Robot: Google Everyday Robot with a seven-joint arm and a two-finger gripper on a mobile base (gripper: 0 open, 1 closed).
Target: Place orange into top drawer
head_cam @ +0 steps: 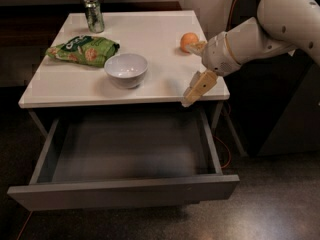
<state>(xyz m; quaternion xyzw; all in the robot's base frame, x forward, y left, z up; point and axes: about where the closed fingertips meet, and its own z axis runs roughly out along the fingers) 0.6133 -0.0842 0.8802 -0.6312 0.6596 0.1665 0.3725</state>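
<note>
Camera view was filled on its right by the arm, and the gripper (198,67) was held at the right edge of the white counter (150,29), just beside the orange (188,41). Its 2 fingers (200,86) were spread wide and nothing was held between them. 1 finger was seen close against the fruit's right side, though contact could not be confirmed, while the other was hung out past the counter's front-right corner.

A miss was judged possible from here. If the fingers were closed with only 1 of them beside the fruit, the orange could be nudged and rolled across the smooth counter, toward the white bowl (126,69) or off the edge. The lower finger could also be caught on the counter's rim if the arm were swung inward at that height.

The orange was seen as a small, round, matte fruit, rested near the back-right of the counter. It was well apart from the top drawer (125,191), which stood open below with a plain grey inside.
</note>
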